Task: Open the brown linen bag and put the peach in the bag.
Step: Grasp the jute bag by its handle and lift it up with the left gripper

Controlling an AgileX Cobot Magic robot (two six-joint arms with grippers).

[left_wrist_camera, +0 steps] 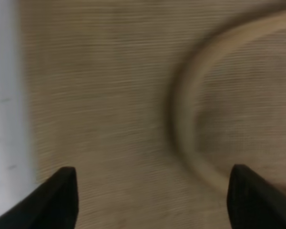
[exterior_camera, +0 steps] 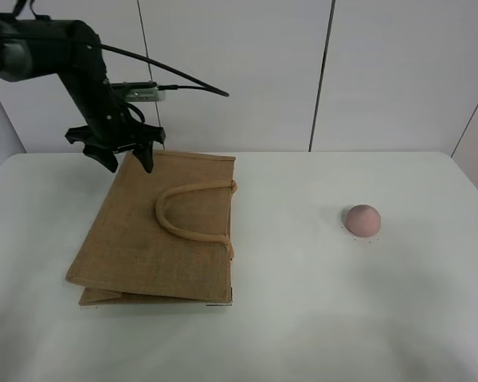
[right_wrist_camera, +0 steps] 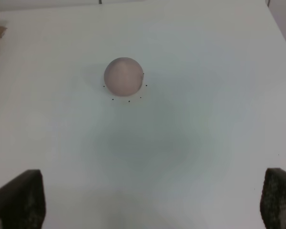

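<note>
Bag (exterior_camera: 155, 239) first: opening it is the step in hand, and it is not yet begun, for it lies flat and shut on the table's (exterior_camera: 303, 334) left half.

The left pincer (exterior_camera: 130, 165) hangs over the bag's far edge, near its far left corner. Its jaws are spread wide with nothing between them. Its wrist view is blurred and shows woven cloth, the curve of the handle (left_wrist_camera: 190, 119) and a pale strip of table below the two tips, so whether a tip touches the cloth cannot be told.

The handle loop lies on the bag's upper face, and its ends meet the right-hand edge, which is likely the mouth. By that reading, the next move calls for the pincer to cross to the handle or to the top layer at that edge. It would need to close on one layer alone and lift so the folded sides spread. Catching both layers would raise the whole bag shut.

The right pincer (right_wrist_camera: 149, 198) is out of the high view. Its own camera shows it wide open and empty above bare table, with the peach (right_wrist_camera: 125, 76) ahead of it and apart. The peach sits alone on the table's right half, well apart from the bag and untouched.
</note>
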